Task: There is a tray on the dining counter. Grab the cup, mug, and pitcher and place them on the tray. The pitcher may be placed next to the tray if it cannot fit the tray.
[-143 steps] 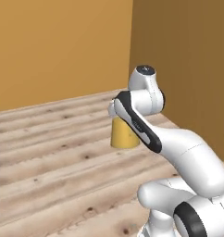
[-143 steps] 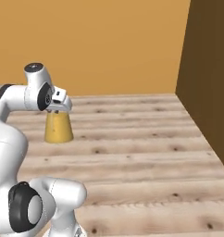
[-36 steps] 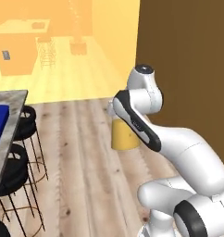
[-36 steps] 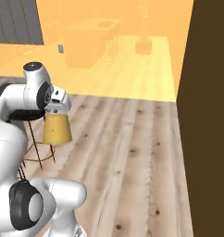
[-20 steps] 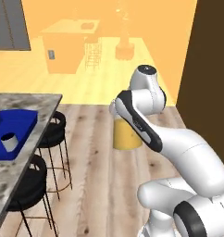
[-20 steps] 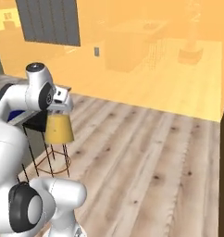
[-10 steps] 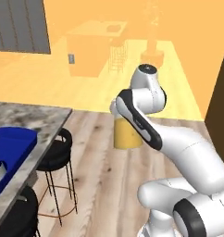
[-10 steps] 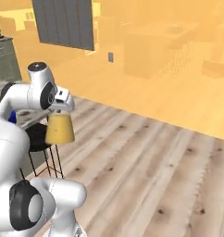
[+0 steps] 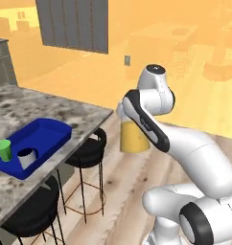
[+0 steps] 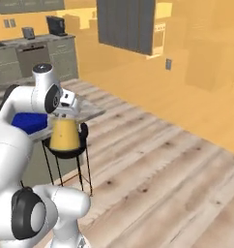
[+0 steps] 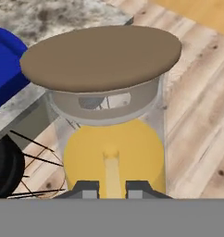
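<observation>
Though clear, conical pitcher (image 11: 111,152) cork-lidded

No text, label, brand, number or sign can be read in any of the views.
</observation>
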Controlling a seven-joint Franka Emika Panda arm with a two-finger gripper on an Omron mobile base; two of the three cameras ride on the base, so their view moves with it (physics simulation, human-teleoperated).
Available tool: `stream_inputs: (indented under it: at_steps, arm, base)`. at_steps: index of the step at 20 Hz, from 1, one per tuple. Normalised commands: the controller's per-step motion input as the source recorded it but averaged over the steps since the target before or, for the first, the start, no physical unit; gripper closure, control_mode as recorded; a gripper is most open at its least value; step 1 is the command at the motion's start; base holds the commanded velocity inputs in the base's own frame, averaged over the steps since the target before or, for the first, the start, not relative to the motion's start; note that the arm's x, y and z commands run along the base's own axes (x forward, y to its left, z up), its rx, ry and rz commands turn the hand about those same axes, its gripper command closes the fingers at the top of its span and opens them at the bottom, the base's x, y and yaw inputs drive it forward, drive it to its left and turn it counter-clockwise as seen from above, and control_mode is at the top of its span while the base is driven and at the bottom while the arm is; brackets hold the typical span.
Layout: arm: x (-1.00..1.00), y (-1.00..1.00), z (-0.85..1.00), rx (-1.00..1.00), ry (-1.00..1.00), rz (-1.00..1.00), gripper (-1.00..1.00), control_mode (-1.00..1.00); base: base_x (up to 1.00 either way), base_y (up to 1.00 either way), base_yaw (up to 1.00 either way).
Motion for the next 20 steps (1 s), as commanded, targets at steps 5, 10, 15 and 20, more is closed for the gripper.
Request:
stream_inputs:
  at_steps: [5,10,15,20]
  arm:
    - [0.0,0.0,0.0,0.0,0.0,0.0,1.0,1.0]
    - [0.0,0.0,0.0,0.0,0.0,0.0,1.0,1.0]
    - [0.0,0.0,0.0,0.0,0.0,0.0,1.0,1.0]
    - [0.0,0.0,0.0,0.0,0.0,0.0,1.0,1.0]
  base:
    - [0.63,-0.18,0.5]
    - [0.63,-0.21,0.48]
    - [0.44,-0.14,0.48]
    - [0.25,-0.11,0.39]
